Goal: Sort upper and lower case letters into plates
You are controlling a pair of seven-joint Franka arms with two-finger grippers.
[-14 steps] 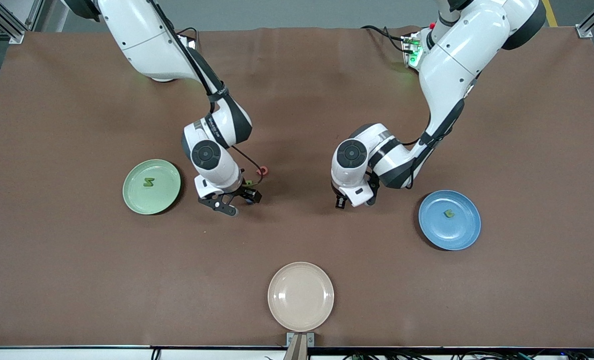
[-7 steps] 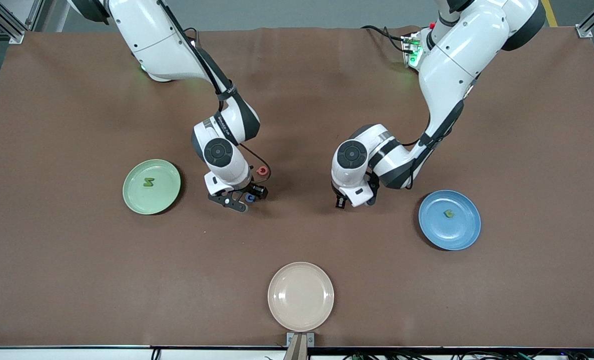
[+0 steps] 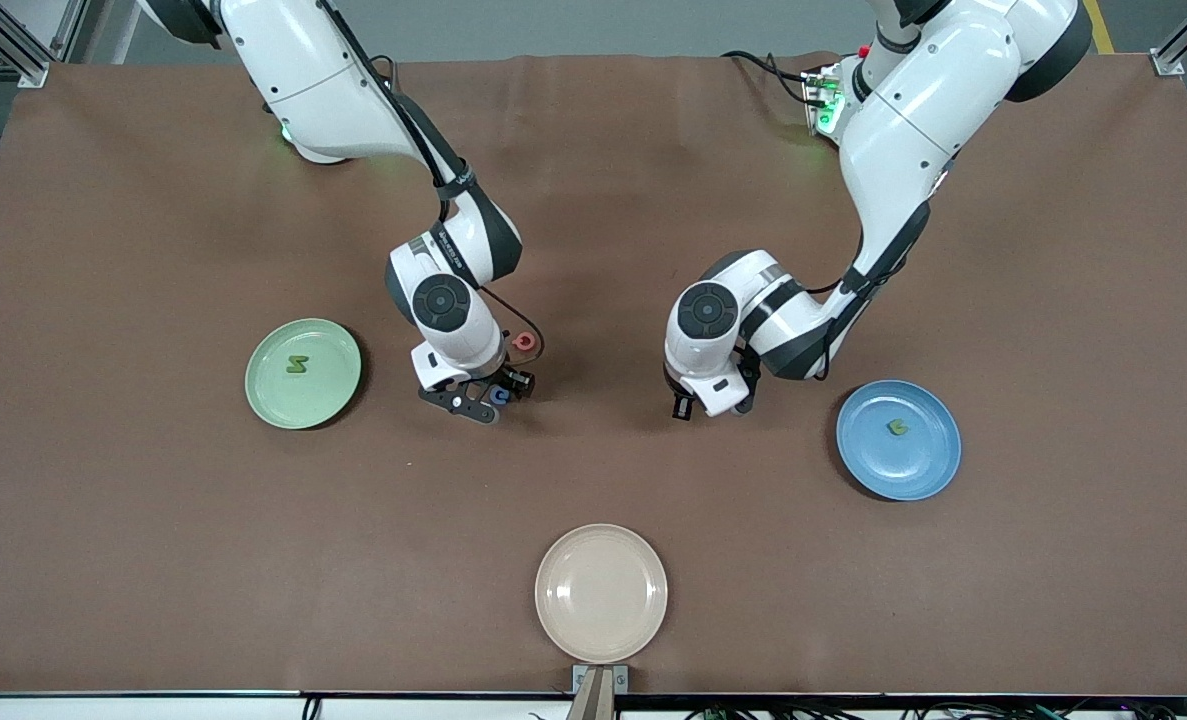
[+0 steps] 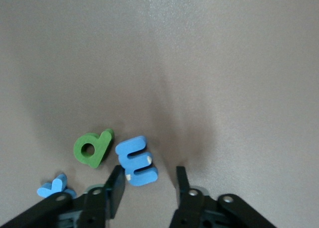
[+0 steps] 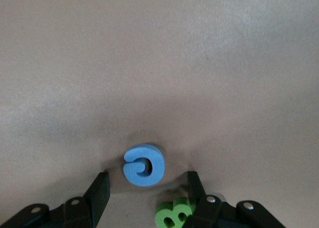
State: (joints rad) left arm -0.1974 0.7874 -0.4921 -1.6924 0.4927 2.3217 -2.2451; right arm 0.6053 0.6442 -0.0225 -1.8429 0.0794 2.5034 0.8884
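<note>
My right gripper (image 3: 483, 400) is open and low over the table, its jaws on either side of a blue round letter (image 5: 144, 165), which also shows in the front view (image 3: 498, 396). A green B (image 5: 175, 213) lies by one finger. A red letter (image 3: 524, 342) lies just farther from the front camera. My left gripper (image 3: 710, 402) is open and low over the table. A blue E (image 4: 136, 161) lies at one fingertip (image 4: 115, 185), with a green letter (image 4: 93, 147) and another blue letter (image 4: 56, 186) beside it. The pale green plate (image 3: 273, 395) holds a green letter (image 3: 297, 365). The blue plate (image 3: 913, 470) holds a green letter (image 3: 896, 427).
A cream-beige plate (image 3: 601, 592) sits at the table edge nearest the front camera. The green plate is toward the right arm's end of the table, the blue plate toward the left arm's end. The brown table (image 3: 153, 550) has open room around all the plates.
My right gripper has moved away from the green plate toward the table's middle and now brackets the blue letter. My left arm has barely moved.
</note>
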